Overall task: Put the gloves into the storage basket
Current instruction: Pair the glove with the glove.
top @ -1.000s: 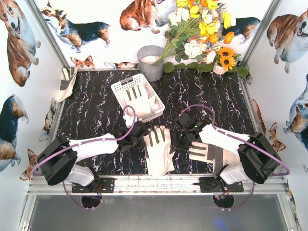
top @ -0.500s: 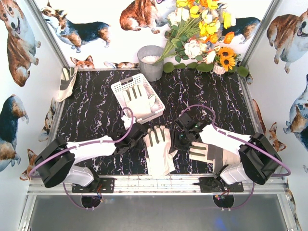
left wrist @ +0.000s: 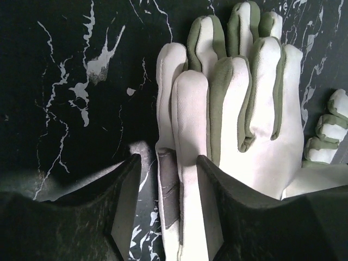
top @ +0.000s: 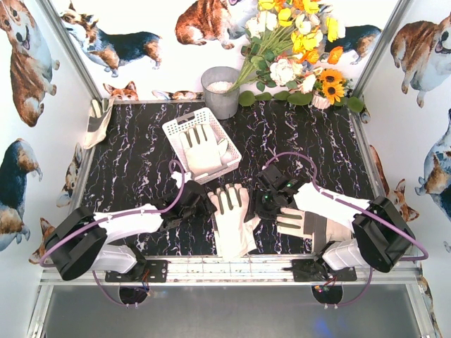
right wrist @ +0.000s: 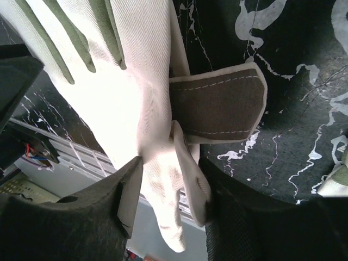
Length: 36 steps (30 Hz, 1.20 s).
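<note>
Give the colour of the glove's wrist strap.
Dark grey-brown strap, cream border and stitching; clearest in right wrist view.

We are looking down from a fixed camera above and behind the arm bases (top: 137, 270), taking in the whole black white-veined marble-patterned tabletop (top: 134, 148). Our wrist cameras are sitting very near it, peering past the left end effector (left wrist: 167, 163) and right end effector (right wrist: 169, 163) from opposite sides; all three views are sharing the cream-white, grey-patched fabric gloves (top: 231, 220).

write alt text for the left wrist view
Cream gloves with grey-green patches lie overlapped on a black marbled table, fingertips pointing away. The jaws of the left gripper stand open around the gloves' near edge; fingers of another glove show at right.
</note>
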Each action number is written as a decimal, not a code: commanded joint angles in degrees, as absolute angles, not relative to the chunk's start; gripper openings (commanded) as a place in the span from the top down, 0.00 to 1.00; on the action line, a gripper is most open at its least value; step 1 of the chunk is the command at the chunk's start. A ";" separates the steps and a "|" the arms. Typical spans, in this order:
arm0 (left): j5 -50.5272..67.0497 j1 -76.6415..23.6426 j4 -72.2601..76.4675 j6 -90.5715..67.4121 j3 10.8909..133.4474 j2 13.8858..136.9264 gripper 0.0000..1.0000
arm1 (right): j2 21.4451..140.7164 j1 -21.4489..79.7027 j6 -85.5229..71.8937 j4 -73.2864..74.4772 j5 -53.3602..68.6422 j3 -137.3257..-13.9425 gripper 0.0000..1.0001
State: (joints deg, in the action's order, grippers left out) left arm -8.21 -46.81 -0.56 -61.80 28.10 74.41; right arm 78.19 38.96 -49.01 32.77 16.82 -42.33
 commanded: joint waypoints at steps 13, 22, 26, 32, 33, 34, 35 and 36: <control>-2.25 -45.10 8.30 -62.93 27.46 78.53 0.75 | 80.16 38.95 -49.53 27.46 17.58 -43.39 0.50; -3.53 -45.18 2.51 -62.57 28.85 76.33 0.70 | 81.94 38.94 -49.56 27.74 16.98 -43.50 0.54; -2.34 -45.16 1.73 -62.32 28.85 75.60 0.72 | 82.39 38.94 -49.57 27.94 16.96 -43.59 0.55; 0.72 -45.17 5.67 -64.03 27.74 75.98 0.79 | 82.49 38.94 -49.57 28.08 16.88 -43.68 0.56; 1.10 -45.10 6.39 -64.21 27.50 76.13 0.80 | 82.52 38.94 -49.57 28.12 16.88 -43.68 0.56; 1.35 -45.16 6.75 -64.32 27.43 76.48 0.81 | 82.53 38.94 -49.57 28.10 16.81 -43.68 0.56; 1.62 -45.14 7.11 -64.29 27.54 76.87 0.81 | 82.46 38.94 -49.57 28.14 16.79 -43.68 0.56; 1.91 -45.09 7.46 -64.30 27.63 77.28 0.81 | 82.46 38.94 -49.57 28.19 16.79 -43.64 0.56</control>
State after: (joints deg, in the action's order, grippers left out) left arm -0.40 -45.30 4.14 -63.51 27.46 76.44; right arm 82.56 38.94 -49.60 29.82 17.45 -42.33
